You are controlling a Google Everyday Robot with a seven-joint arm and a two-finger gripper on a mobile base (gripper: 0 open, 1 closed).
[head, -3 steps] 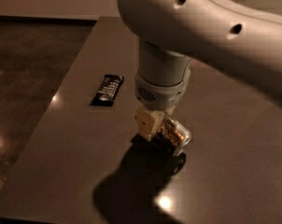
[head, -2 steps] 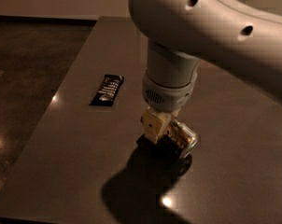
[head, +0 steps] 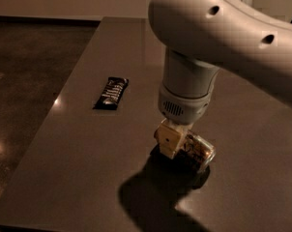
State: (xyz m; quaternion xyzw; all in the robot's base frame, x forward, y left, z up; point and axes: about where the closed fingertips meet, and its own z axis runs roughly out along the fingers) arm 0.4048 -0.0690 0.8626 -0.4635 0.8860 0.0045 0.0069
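Over the last second our end effector (head: 177,146), opening at the clear container (head: 202,154), had moved slightly toward the near edge of the bench (head: 73,173), around mid-bench; the dark snack bar (head: 111,93) stayed toward the left edge.
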